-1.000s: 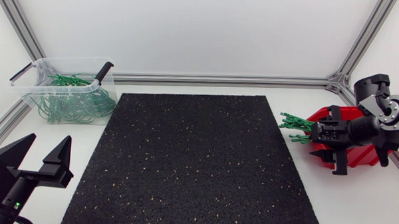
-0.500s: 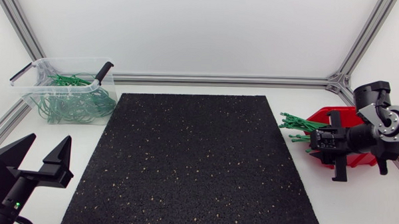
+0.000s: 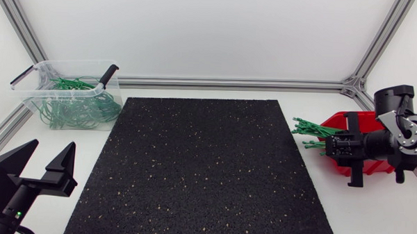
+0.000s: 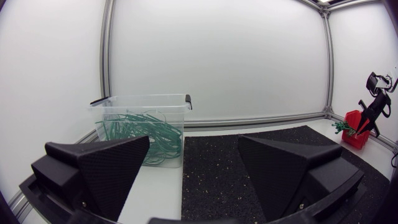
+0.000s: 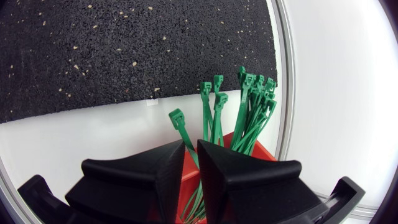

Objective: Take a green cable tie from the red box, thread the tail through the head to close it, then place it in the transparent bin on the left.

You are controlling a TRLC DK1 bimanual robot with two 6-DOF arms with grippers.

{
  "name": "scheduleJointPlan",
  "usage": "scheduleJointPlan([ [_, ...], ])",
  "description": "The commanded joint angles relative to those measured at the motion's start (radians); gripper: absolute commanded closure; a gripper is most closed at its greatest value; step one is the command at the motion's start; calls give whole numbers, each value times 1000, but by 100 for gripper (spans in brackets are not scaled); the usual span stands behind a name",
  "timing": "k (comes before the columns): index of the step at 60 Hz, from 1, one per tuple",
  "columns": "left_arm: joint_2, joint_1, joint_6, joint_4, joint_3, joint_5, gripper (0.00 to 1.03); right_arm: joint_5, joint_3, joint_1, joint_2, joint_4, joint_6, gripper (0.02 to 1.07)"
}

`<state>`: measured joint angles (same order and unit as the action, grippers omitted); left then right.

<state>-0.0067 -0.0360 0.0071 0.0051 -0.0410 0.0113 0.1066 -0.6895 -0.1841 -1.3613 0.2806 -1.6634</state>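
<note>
Centre: mat (image 3: pixel 203 165) lies flat, open passage across | Upper left: bin (image 3: pixel 56 92) walls bar a low approach | Right edge: box (image 3: pixel 378 167), ties (image 3: pixel 307 131) fanning toward mat, right gripper (image 3: pixel 330 145) over it | Lower left: left gripper (image 3: pixel 53 146), fingers spread, beside mat

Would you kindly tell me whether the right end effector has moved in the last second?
Yes: the right end effector has turned slightly in place over the red box.
</note>
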Motion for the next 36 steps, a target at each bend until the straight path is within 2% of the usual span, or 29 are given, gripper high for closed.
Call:
scheduleJointPlan([
  [1,2,-5,-4,-24,39,-11,4,-5,30,-3,7,-14,-36,86],
  [21,2,-4,-4,-24,39,-10,4,-16,50,-20,-21,-70,-52,87],
  [36,2,-7,-4,-24,39,-10,4,-21,62,-25,-25,-95,-59,101],
])
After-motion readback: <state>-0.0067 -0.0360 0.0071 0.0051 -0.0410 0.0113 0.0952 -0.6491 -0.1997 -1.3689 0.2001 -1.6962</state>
